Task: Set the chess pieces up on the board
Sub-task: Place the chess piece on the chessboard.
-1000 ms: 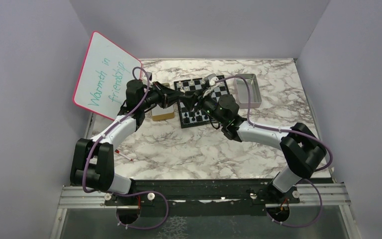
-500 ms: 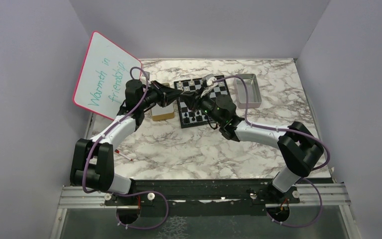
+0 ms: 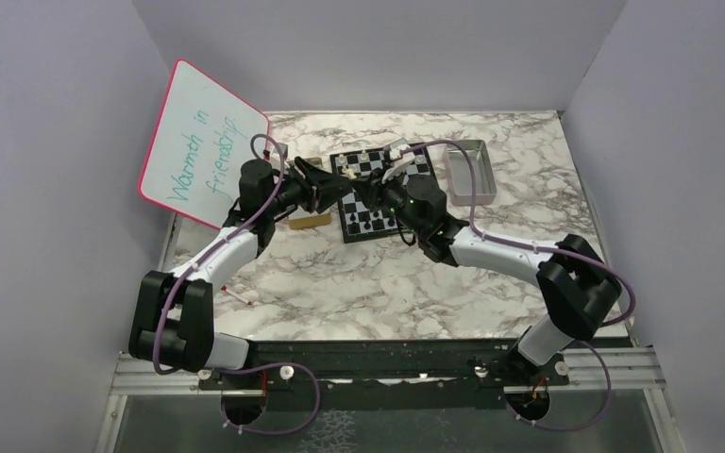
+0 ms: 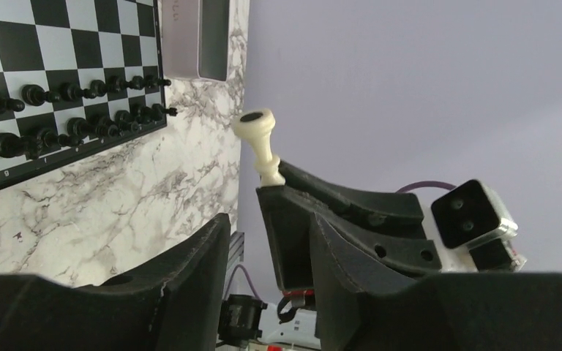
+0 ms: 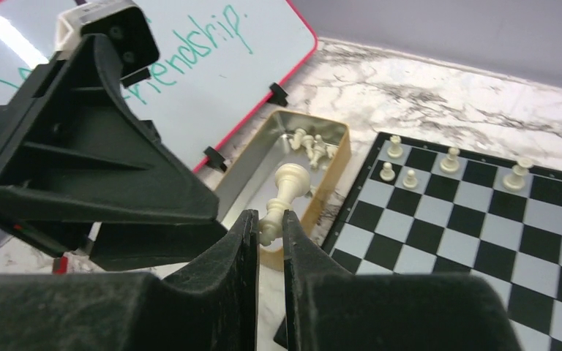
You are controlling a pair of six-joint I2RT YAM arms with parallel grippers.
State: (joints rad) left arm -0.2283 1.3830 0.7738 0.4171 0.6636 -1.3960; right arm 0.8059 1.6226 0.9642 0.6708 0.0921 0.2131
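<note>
The board lies at the back centre of the marble table, with black pieces on its near rows and a few whitish pieces on the far rows. My right gripper is shut on the head of a whitish piece, held in the air over the board's left edge. That piece also shows in the left wrist view. My left gripper is open and empty, right beside the right gripper's fingers. The black rows also show in the left wrist view.
A gold-rimmed metal tray left of the board holds several loose whitish pieces. A second metal tray stands right of the board. A pink-rimmed whiteboard leans at the left wall.
My left gripper has opened beside the right gripper and the board's left edge. The right gripper has closed on the whitish piece.
</note>
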